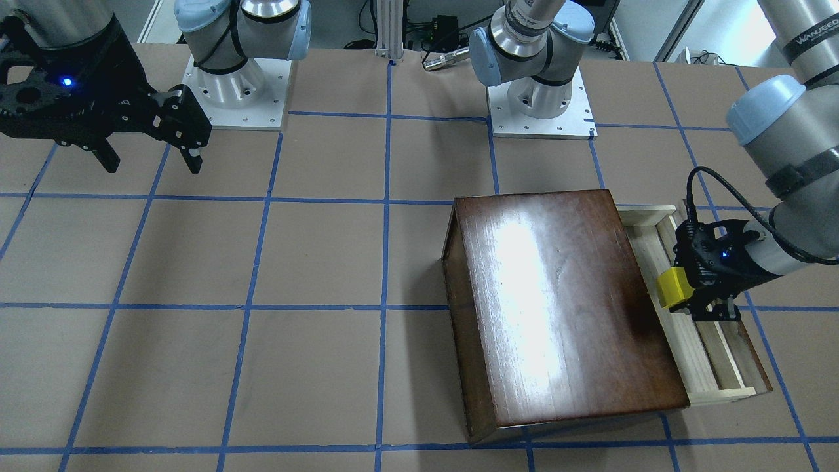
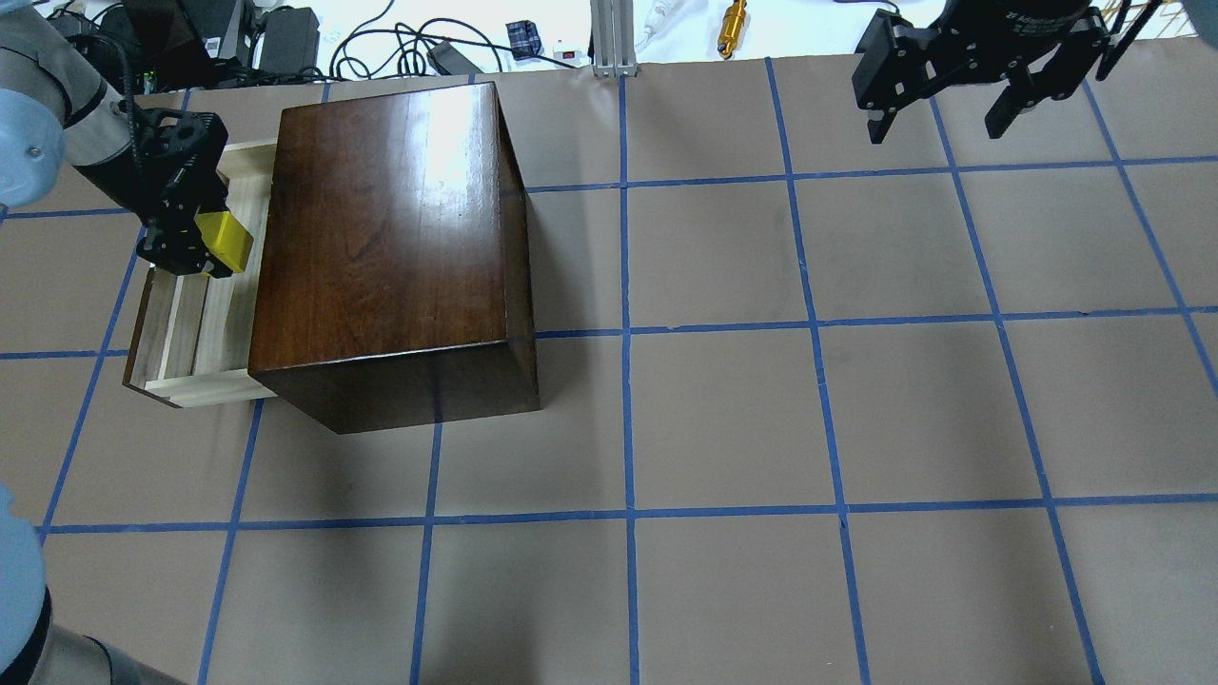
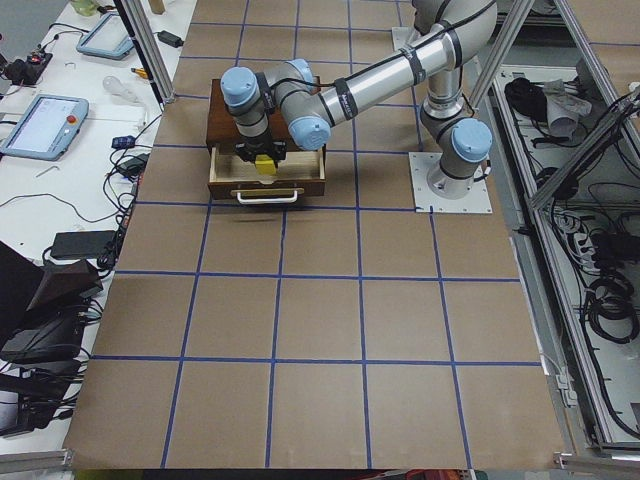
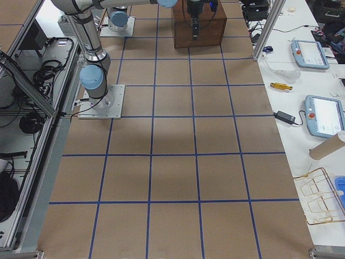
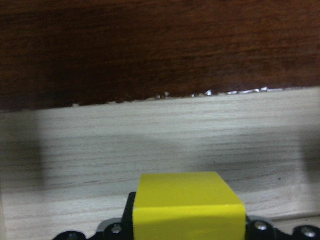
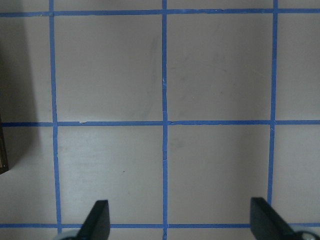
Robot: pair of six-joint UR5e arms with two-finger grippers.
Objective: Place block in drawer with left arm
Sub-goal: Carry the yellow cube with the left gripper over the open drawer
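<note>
The small yellow block (image 1: 672,288) is held in my left gripper (image 1: 685,296), which is shut on it over the open drawer (image 1: 695,367). The drawer is a pale wood tray pulled out of the dark-brown cabinet (image 1: 557,301). In the overhead view the block (image 2: 225,242) and left gripper (image 2: 205,249) sit above the drawer (image 2: 190,333) beside the cabinet (image 2: 390,238). The left wrist view shows the block (image 5: 187,205) just above the drawer's pale floor (image 5: 150,145). My right gripper (image 2: 942,109) is open and empty, far from the cabinet; it also shows in the front view (image 1: 152,160).
The drawer's dark front panel with a whitish handle (image 3: 266,196) faces the table's left end. The table is brown paper with a blue tape grid (image 2: 623,333). Cables and small tools lie beyond the far edge (image 2: 733,24). The arm bases (image 1: 537,98) stand on white plates.
</note>
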